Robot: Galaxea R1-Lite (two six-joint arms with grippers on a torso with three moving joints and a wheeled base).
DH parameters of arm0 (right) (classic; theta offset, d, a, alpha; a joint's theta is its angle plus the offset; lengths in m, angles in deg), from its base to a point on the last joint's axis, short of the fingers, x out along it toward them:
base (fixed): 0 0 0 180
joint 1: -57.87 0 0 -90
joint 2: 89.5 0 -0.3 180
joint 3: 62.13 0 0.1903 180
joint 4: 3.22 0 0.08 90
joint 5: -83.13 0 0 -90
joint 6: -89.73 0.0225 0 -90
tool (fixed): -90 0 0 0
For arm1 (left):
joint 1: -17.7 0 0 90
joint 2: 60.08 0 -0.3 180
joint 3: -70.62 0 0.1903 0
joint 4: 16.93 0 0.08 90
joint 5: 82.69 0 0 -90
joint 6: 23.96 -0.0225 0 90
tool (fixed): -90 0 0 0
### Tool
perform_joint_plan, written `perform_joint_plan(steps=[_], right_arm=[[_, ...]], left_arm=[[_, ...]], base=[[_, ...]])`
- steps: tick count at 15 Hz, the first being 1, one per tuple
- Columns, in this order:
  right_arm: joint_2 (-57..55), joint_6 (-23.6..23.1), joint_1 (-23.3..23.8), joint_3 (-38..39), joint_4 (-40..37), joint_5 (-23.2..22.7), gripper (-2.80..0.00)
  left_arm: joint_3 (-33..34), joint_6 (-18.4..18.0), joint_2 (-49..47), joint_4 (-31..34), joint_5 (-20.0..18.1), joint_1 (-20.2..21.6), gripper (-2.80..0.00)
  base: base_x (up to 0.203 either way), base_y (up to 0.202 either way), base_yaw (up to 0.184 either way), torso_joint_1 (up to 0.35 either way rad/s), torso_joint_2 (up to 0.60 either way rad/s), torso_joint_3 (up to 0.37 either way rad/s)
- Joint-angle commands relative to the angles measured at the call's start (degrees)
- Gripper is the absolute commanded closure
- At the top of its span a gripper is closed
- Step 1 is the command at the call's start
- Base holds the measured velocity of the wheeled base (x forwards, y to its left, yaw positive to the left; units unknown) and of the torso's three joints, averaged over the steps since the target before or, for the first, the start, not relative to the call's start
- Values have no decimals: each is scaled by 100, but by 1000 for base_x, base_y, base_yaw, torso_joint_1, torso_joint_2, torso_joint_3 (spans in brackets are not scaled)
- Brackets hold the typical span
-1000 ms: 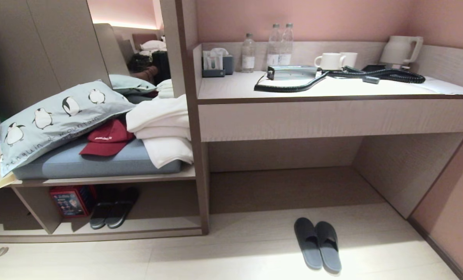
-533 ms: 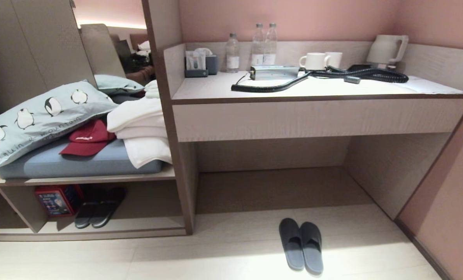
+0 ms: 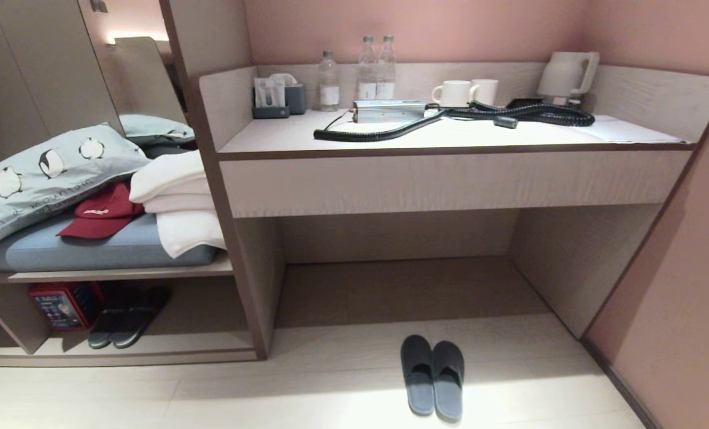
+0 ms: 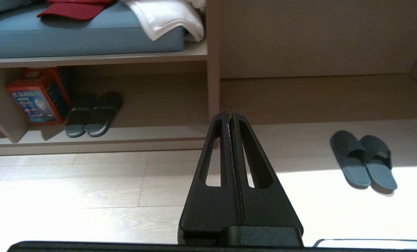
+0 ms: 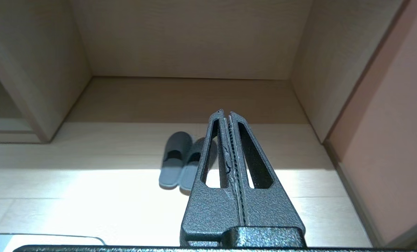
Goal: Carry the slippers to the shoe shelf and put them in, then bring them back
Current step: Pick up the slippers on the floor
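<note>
The slippers [image 3: 432, 381], a dark grey pair, lie side by side on the pale floor in front of the recess under the desk. They also show in the left wrist view as the slippers [image 4: 364, 164] and in the right wrist view as the slippers [image 5: 175, 159]. The shoe shelf [image 3: 182, 348] is the low cubby at the left under the bench, and the shoe shelf [image 4: 149, 134] shows its pale base board. My left gripper [image 4: 229, 113] and right gripper [image 5: 226, 112] hang above the floor, both shut and holding nothing. Neither arm appears in the head view.
A black pair of slides [image 3: 119, 322] and a red box [image 3: 59, 305] sit inside the shelf. Above it a bench holds a penguin pillow [image 3: 39, 179], a red cap [image 3: 101, 211] and white towels [image 3: 176, 202]. The desk [image 3: 450, 179] carries bottles, mugs, a kettle and a coiled cable. A pink wall [image 3: 682, 286] closes the right side.
The whole head view has shifted left, so the camera has moved right. The slippers lie where they were on the floor.
</note>
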Motion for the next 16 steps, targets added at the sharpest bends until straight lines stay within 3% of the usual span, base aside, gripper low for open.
perform_joint_plan(steps=[1, 10, 16], right_arm=[[18, -2, 0, 0, -2, 0, 0], [9, -2, 0, 0, -2, 0, 0], [18, -2, 0, 0, -2, 0, 0]], left_arm=[[9, -6, 0, 1, 4, -2, 0], [9, -7, 0, 1, 4, -2, 0], [9, 11, 0, 1, 4, -2, 0]], base=[[0, -156, 2, 4, 10, 2], [0, -12, 0, 1, 2, -9], [0, 0, 0, 1, 2, -184]])
